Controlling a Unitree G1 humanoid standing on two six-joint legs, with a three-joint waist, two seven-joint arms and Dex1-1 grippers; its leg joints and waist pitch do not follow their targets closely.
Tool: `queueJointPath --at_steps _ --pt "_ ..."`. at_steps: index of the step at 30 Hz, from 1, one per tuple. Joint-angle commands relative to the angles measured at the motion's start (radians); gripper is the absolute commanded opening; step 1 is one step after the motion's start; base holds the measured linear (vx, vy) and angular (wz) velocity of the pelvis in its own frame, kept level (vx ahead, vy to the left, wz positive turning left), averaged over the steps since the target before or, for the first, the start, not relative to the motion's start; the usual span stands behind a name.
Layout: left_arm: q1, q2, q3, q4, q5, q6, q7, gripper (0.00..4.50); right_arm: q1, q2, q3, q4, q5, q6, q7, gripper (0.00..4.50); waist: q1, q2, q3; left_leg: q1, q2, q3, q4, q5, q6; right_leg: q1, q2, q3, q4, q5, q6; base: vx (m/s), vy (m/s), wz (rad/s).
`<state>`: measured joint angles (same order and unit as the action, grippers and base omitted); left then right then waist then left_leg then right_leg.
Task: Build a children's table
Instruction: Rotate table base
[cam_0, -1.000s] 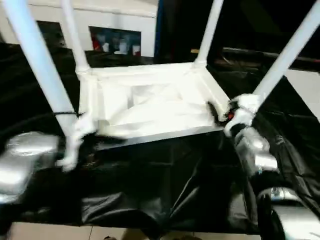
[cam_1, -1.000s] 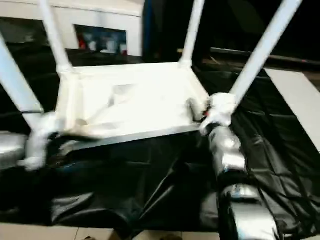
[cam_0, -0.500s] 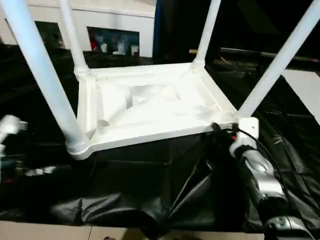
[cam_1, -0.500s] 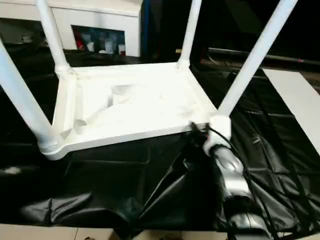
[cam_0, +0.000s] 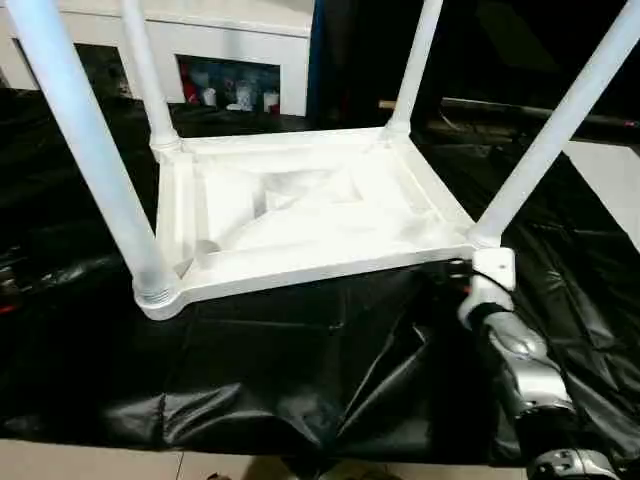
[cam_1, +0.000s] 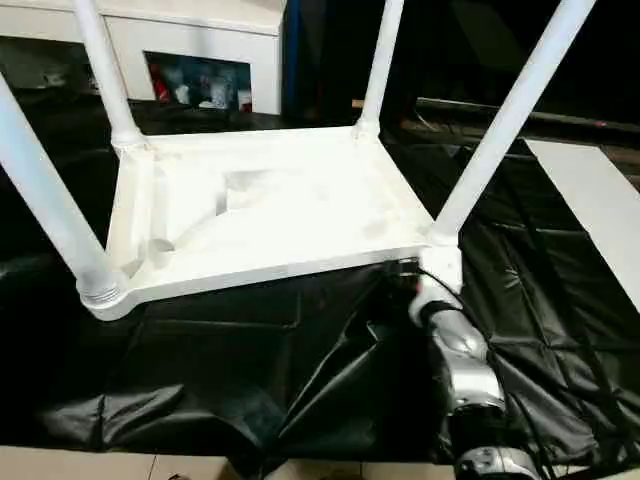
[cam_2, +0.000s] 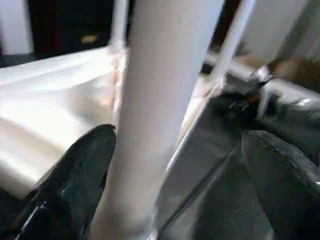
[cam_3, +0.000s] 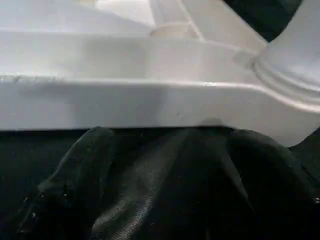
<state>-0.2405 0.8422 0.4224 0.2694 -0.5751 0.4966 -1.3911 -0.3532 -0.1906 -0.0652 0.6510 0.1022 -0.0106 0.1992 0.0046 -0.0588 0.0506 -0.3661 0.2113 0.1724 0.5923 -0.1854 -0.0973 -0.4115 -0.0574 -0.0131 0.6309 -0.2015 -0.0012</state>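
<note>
Left tool (cam_2: 175, 165) now off leg (cam_0: 85, 150)

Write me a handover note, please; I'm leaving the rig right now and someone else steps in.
Left gripper: open, its black fingers either side of a long white tapered tube leg, not clamping it.
Right gripper: open, low at the near right corner of the large white plastic table top, holding nothing.
The top lies upside down on the black plastic sheet, ribbed underside up.
Done: all four legs stand in the corner sockets.
Left: probably check each leg is seated, then turn the table upright.
</note>
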Motion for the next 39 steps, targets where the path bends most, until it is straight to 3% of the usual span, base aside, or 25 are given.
queueJointPath --at_steps 1,6,8,10,11,15,22,30,34,39 --pt "-0.046 -0.033 -0.052 -0.055 -0.022 0.007 0.002 4.46 -0.041 0.000 0.016 0.033 -0.020 0.010 0.013 3.99 0.002 0.023 -0.058 0.016 0.003 0.011 -0.068 -0.199 -0.005 0.048 -0.040 0.028 -0.063 -0.053 -0.227 0.000 0.000 0.00" --pt "-0.100 -0.084 -0.137 -0.052 -0.002 -0.003 -0.002 4.46 -0.072 0.011 0.032 0.057 -0.029 0.016 0.038 3.99 0.004 0.025 -0.060 0.015 0.003 0.011 -0.066 -0.177 -0.011 0.052 -0.041 0.028 -0.060 -0.042 -0.224 0.000 0.000 0.00" --pt "-0.130 -0.144 -0.199 -0.092 -0.009 0.017 -0.011 4.46 -0.091 0.013 0.046 0.079 -0.037 0.017 0.058 3.99 0.005 0.024 -0.063 0.014 0.002 0.012 -0.064 -0.156 -0.010 0.055 -0.041 0.028 -0.057 -0.008 -0.231 0.000 0.000 0.00" --pt "-0.132 -0.148 -0.204 -0.096 -0.012 0.020 -0.012 4.46 -0.093 0.013 0.047 0.081 -0.037 0.017 0.059 3.99 0.006 0.023 -0.063 0.012 0.002 0.012 -0.063 -0.147 -0.006 0.057 -0.041 0.027 -0.056 0.013 -0.236 0.000 0.000 0.00" --pt "-0.141 -0.169 -0.220 -0.126 -0.039 0.047 -0.014 4.46 -0.101 0.013 0.054 0.090 -0.037 0.013 0.069 3.99 0.006 0.027 -0.063 0.013 0.002 0.012 -0.063 -0.146 -0.006 0.057 -0.041 0.028 -0.055 0.017 -0.236 0.000 0.000 0.00" --pt "-0.156 -0.202 -0.275 -0.227 -0.135 0.145 -0.057 4.46 -0.127 0.012 0.066 0.116 -0.041 0.011 0.102 3.99 0.008 0.023 -0.062 0.012 0.001 0.014 -0.062 -0.164 -0.008 0.057 -0.039 0.027 -0.056 -0.013 -0.241 0.000 0.000 0.00" --pt "-0.194 -0.259 -0.399 -0.352 -0.191 0.212 -0.067 4.46 -0.192 0.042 0.086 0.185 -0.057 -0.010 0.141 3.99 0.000 0.018 -0.063 0.009 0.001 0.013 -0.060 -0.153 -0.011 0.061 -0.040 0.026 -0.055 -0.019 -0.236 0.000 0.000 0.00" --pt "-0.228 -0.354 -0.506 -0.371 -0.154 0.208 -0.038 4.46 -0.233 0.082 0.137 0.229 -0.076 -0.029 0.203 3.99 -0.013 0.015 -0.065 0.002 0.001 0.011 -0.057 -0.142 -0.003 0.065 -0.041 0.026 -0.057 -0.031 -0.232 0.000 0.000 0.00" --pt "-0.259 -0.424 -0.553 -0.299 -0.070 0.121 0.019 4.46 -0.253 0.100 0.136 0.258 -0.088 -0.044 0.218 3.99 -0.015 0.019 -0.065 0.006 0.003 0.011 -0.056 -0.145 0.006 0.063 -0.040 0.025 -0.059 -0.013 -0.246 0.000 0.000 0.00" --pt "-0.287 -0.485 -0.581 -0.256 -0.026 0.070 0.059 4.46 -0.248 0.113 0.146 0.250 -0.078 -0.053 0.284 3.99 -0.014 0.018 -0.068 0.005 0.004 0.011 -0.055 -0.144 0.017 0.066 -0.041 0.026 -0.059 0.003 -0.253 0.000 0.000 0.00"
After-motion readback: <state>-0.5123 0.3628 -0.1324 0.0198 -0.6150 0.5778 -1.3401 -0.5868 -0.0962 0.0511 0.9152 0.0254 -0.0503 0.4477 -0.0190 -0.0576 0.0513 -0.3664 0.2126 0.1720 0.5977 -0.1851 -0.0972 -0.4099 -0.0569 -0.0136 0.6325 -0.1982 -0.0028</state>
